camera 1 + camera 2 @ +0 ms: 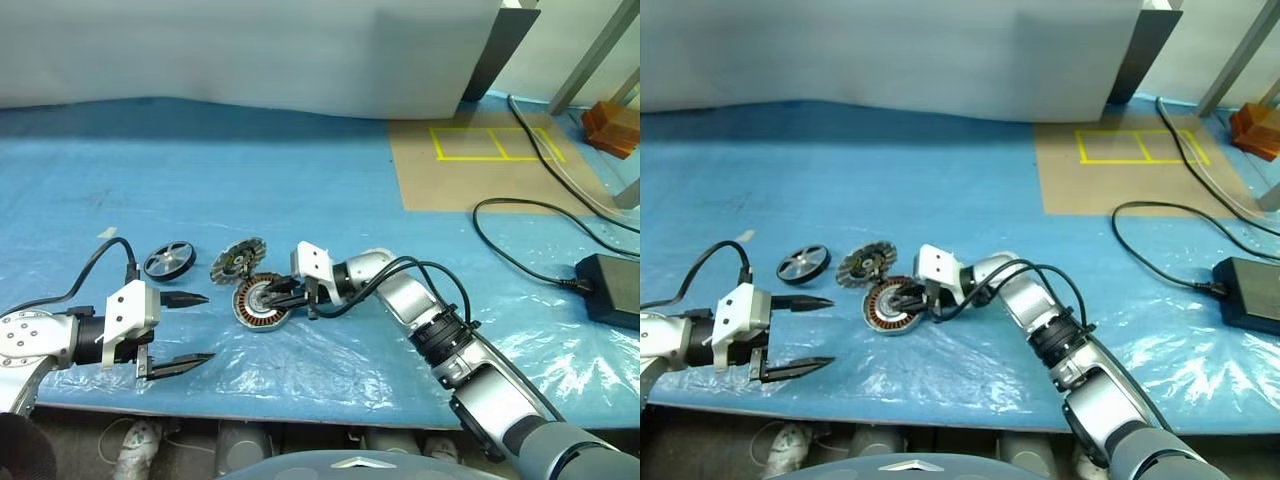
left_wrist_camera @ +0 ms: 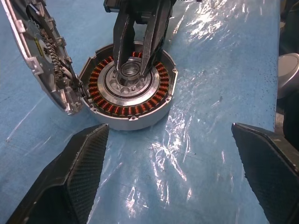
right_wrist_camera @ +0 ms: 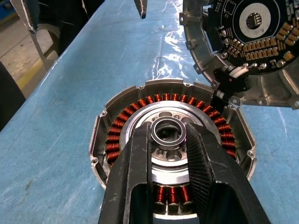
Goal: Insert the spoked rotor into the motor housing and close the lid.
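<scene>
- Both arms (image 1: 480,370) are silver-grey segments with black joint bands.
- White wrist blocks (image 1: 130,310) carry textured black fingers (image 2: 74,182).
- Black cables (image 1: 85,270) loop along each forearm.

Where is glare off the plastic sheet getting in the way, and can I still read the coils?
Left wrist view: bright wrinkle glare beside the motor housing, coils sharp; the left gripper's fingers are close and soft. Right wrist view: a glare streak beyond the housing, coils crisp around the right gripper. Head views: glare on the plastic sheet near the front edge.
</scene>
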Controlling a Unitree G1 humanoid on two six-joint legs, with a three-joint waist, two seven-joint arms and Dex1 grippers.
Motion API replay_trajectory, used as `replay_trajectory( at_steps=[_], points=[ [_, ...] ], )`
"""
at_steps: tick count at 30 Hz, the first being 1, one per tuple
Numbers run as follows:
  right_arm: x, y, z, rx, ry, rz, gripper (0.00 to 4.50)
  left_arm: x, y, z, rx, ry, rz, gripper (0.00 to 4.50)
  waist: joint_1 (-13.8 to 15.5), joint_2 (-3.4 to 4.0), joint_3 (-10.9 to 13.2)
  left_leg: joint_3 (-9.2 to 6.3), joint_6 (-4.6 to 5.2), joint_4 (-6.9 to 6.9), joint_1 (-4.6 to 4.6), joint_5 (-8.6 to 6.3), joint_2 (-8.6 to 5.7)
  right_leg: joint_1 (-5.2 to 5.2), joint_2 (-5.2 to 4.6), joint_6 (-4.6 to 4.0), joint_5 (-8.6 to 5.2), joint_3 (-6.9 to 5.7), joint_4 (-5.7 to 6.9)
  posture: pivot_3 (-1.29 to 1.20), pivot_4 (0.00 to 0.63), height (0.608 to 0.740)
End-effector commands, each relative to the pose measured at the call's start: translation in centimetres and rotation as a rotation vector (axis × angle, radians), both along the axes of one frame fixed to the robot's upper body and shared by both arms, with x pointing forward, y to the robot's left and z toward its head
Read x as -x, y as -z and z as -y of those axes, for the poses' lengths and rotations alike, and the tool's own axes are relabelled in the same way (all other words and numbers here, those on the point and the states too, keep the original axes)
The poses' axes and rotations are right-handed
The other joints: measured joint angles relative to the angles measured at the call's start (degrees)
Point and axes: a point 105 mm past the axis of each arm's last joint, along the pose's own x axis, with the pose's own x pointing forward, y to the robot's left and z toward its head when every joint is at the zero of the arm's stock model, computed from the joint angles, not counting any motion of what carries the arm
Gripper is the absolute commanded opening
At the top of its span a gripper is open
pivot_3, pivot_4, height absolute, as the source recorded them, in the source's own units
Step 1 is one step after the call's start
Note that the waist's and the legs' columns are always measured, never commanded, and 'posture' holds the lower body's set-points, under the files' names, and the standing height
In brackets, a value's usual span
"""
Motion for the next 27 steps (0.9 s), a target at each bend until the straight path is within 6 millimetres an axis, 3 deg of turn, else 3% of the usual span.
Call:
replay_trajectory(
  at_steps=[1, 15, 18, 27],
  points=[
    [0.0, -0.9, -0.8, -0.022, -0.032, 0.051, 0.64, 0.2, -0.6, 0.4, 0.000, 0.023, 0.040, 4.43, 0.0, 0.00, 0.0, 0.00, 0.00, 0.00, 0.00, 0.00, 0.00, 0.00, 0.00, 0.00, 0.00, 0.00, 0.00, 0.00, 0.150, 0.740],
    [-0.2, 0.3, -0.3, 0.029, -0.033, 0.063, 0.64, 0.2, -0.3, 0.5, -0.002, 0.033, 0.040, 4.43, 0.0, -0.01, 0.0, 0.00, 0.01, 0.01, 0.02, 0.00, 0.00, 0.01, 0.00, -0.01, 0.00, 0.00, 0.01, 0.00, 0.150, 0.740],
    [-0.4, 0.5, 0.0, 0.039, -0.024, 0.065, 0.64, -1.3, 3.7, 1.6, 0.000, 0.015, 0.020, 4.43, 0.2, 0.25, -0.1, 0.03, 0.01, 0.00, 0.08, -0.01, -0.07, 0.07, -0.06, 0.00, 0.00, 0.03, 0.00, 0.00, 0.150, 0.740],
    [-0.5, 0.7, 0.5, 0.054, -0.015, 0.075, 0.64, -1.6, 7.5, -0.2, -0.022, 0.004, 0.021, 4.43, 0.1, -0.13, -0.3, 0.01, 0.01, 0.10, 0.11, -0.01, 0.05, 0.11, 0.03, -0.02, 0.00, 0.01, 0.06, 0.00, 0.150, 0.740]
  ],
)
